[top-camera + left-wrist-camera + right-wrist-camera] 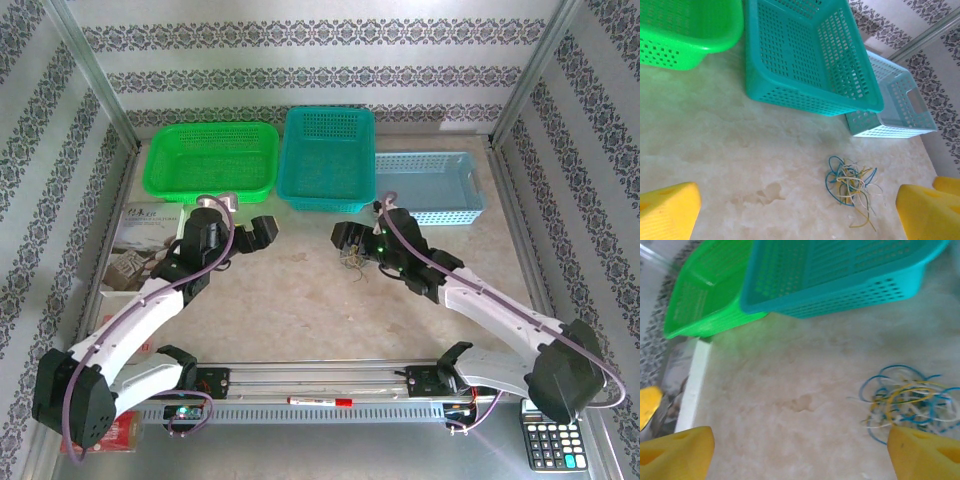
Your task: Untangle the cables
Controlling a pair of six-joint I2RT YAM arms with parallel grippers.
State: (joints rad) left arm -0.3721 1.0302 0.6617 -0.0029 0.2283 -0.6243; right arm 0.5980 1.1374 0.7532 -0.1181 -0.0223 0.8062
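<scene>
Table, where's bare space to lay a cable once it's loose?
Widest bare patch of table: between the cables, the left pincer and the near rail. A narrower strip in front of the teal basket. Crowded: the far edge with the green basket and pale-blue basket, and by the right pincer.

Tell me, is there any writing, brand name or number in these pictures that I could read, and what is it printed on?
Nothing here reads clearly.
Book at the table's left side: dark characters near its top, too small and blurred to read.
Calculator at the near right corner: key markings too small to read.
Marker on the near rail: no legible label.
</scene>
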